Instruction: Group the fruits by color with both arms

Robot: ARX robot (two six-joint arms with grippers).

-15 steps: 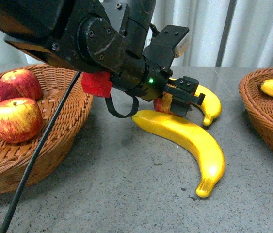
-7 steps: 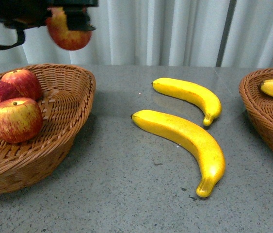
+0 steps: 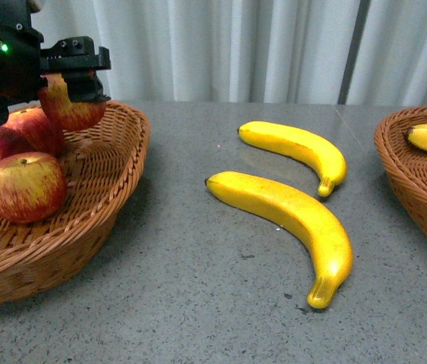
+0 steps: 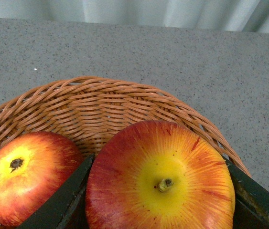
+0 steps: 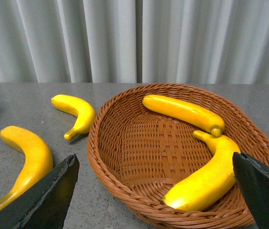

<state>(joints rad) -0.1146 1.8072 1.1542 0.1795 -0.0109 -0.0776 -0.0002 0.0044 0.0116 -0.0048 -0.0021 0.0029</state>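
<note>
One apple [image 3: 74, 112] clamped in left gripper [image 3: 72, 85] jaws over wicker basket [image 3: 111, 178]; right gripper [image 5: 153, 164] jaws wide apart

A grey, finely speckled tabletop [image 3: 198, 303] fills the foreground and runs back to a pale, pleated curtain [image 3: 221, 45] that hangs across the whole rear. One darker vertical strip [image 3: 352, 49] breaks the folds towards the right. The light is soft and even, and shadows are faint.
</note>
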